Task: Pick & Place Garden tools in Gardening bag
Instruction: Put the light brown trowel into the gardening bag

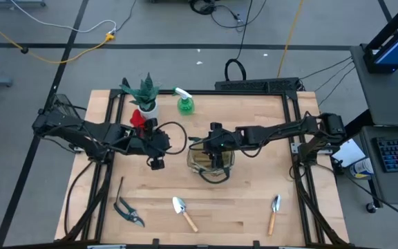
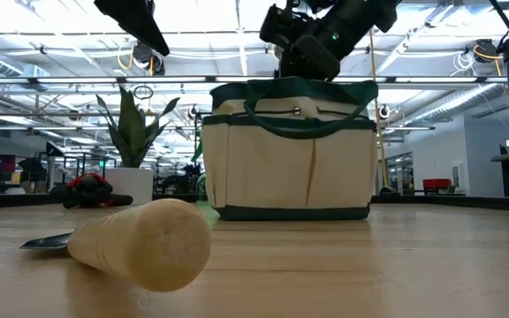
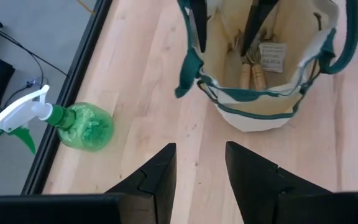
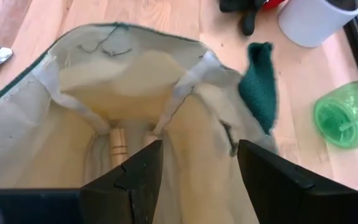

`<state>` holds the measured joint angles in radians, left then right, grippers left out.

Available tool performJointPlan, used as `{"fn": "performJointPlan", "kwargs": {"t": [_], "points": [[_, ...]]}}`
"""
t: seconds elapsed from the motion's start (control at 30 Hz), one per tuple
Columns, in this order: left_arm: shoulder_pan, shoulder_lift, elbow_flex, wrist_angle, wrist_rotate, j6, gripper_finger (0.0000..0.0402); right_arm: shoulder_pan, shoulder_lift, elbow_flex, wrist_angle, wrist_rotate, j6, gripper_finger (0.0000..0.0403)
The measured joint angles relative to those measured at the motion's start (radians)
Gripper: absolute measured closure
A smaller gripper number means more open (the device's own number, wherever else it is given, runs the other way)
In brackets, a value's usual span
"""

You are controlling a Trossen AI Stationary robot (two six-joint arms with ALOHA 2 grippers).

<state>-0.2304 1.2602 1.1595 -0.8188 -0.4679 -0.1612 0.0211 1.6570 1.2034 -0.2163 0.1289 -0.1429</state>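
The beige gardening bag (image 1: 211, 162) stands mid-table with its mouth open, and wooden handles (image 3: 253, 76) lie inside it. My right gripper (image 4: 197, 180) hangs open just above the bag's mouth with nothing between its fingers. My left gripper (image 3: 201, 180) is open over bare wood to the left of the bag. The green spray bottle (image 1: 185, 104) stands upright at the far edge. Two trowels (image 1: 184, 211) (image 1: 273, 211), dark pruning shears (image 1: 128, 211) and a thin tool (image 1: 119, 188) lie on the table's near part. A red item (image 1: 138, 119) sits by the pot.
A spiky green plant in a white pot (image 1: 144, 97) stands at the far left, close behind my left arm. In the low view one trowel's wooden handle (image 2: 148, 243) lies right in front of the camera. Bare wood lies between the bag and the near tools.
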Motion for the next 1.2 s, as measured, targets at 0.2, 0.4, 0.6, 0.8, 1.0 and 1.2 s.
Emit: {"fn": "performJointPlan", "kwargs": {"t": [0.2,0.4,0.6,0.8,1.0,1.2], "points": [[-0.02,0.002,0.0,0.001,0.031,0.006,0.0257,0.022,-0.032,0.001,0.027,-0.003,0.001,0.0206],[-0.042,0.005,0.0,0.004,0.091,0.001,0.0257,0.062,-0.073,0.0,0.01,-0.003,0.072,0.0206],[-0.083,0.01,-0.001,0.01,0.111,0.008,0.0257,0.124,-0.095,0.0,-0.002,-0.003,0.109,0.0206],[-0.151,0.016,-0.077,0.097,0.111,-0.01,0.0257,0.191,-0.095,0.0,-0.001,-0.004,0.109,0.0206],[-0.256,0.017,-0.22,0.365,0.111,-0.001,0.0257,0.241,-0.096,0.0,-0.004,-0.003,0.109,0.0206],[-0.328,0.017,-0.345,0.603,0.111,0.015,0.0257,0.272,-0.096,0.0,-0.005,-0.001,0.109,0.0206]]}}
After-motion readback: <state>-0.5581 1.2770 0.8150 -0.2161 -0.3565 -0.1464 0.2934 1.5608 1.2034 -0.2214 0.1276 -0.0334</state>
